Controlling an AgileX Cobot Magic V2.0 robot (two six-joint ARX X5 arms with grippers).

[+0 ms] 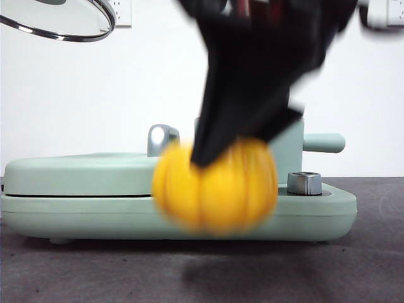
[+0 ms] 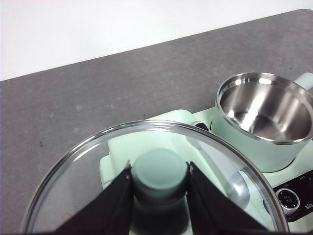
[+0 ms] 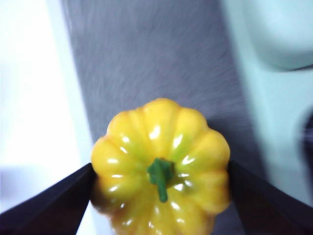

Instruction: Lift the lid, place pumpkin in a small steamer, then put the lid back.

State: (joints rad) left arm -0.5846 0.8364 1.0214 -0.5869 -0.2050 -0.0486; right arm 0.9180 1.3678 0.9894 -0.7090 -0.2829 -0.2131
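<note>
Two pairs of jaws were at work, each closed on one thing. The left gripper [image 2: 159, 178] clamped the mint knob of the one lid [image 2: 151, 181]; in the front view that lid [image 1: 60, 19] hung at about ten o'clock, high above the cooker [image 1: 76, 189], cut off by the top and left edges. The right gripper [image 3: 159, 196] pinched the single pumpkin [image 3: 161, 171] by its sides, green stem up. In the front view the pumpkin [image 1: 214, 186] hung at centre, off the desk [image 1: 95, 271] with a shadow and open room beneath it, in front of the cooker. It was blurred, as was the dark right gripper [image 1: 252, 82] over it. The one small steamer [image 2: 264, 122] stood uncovered, its steel bowl bare, at the cooker's right end. In the front view the arm and pumpkin hid most of the small steamer [image 1: 297, 142], leaving its handle at three o'clock.
</note>
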